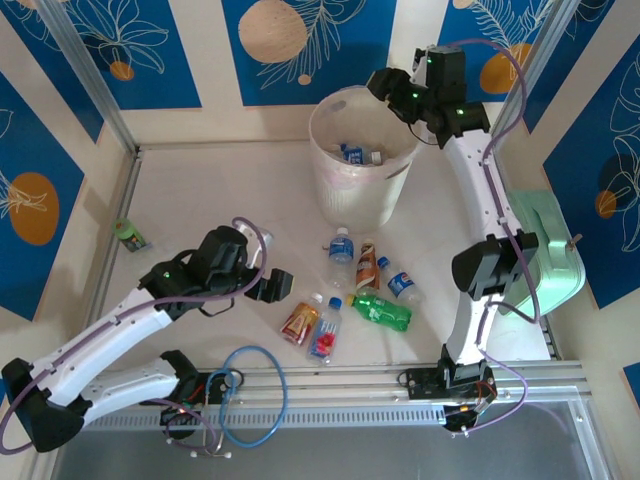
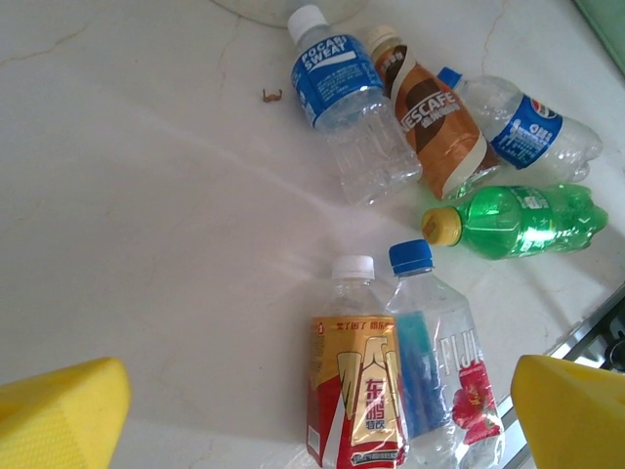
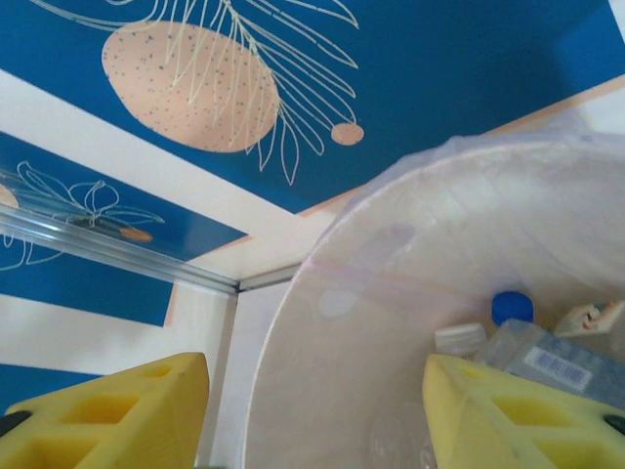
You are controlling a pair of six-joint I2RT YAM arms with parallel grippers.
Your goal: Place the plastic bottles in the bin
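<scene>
Far left, a small green plastic bottle [image 1: 130, 236] lies alone on the white table [image 1: 220, 190]. The left hand [image 1: 272, 287] hangs wide open and empty beside six clear and green plastic bottles [image 1: 341, 250], not yet binned. The round pale lined bin [image 1: 345, 200] holds a few; the right hand [image 1: 392, 92] at its rim stands partly open, empty

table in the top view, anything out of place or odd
One small green bottle lies alone by the left wall, far from the other bottles near the bin. A tiny brown scrap also sits on the table beside the Pocari Sweat bottle.
</scene>
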